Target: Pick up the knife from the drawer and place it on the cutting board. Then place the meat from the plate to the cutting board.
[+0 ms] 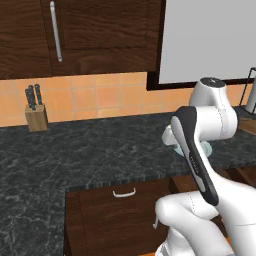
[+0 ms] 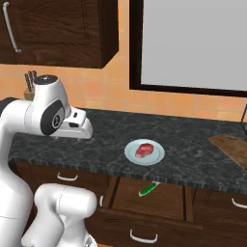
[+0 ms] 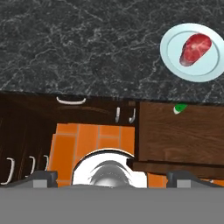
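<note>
Knife, green-handled (image 2: 149,188), lies in open dark wooden drawer (image 2: 144,200) below pale round plate (image 2: 130,153); not yet centred over handle, so centre first, then descend; gripper (image 3: 111,177) state unclear.

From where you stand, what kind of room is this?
A kitchen, computer-rendered: a dark speckled stone counter, a wooden knife block against orange wall tiles, and a red raw steak on a round pale blue-green plate.

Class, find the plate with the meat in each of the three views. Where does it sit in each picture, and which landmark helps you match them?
Left base view: a sliver of the plate at right of centre, behind the arm.
Right base view: just right of centre on the dark counter.
Hand view: top right corner.
Shared landmark: the open drawer just below the plate.
</note>
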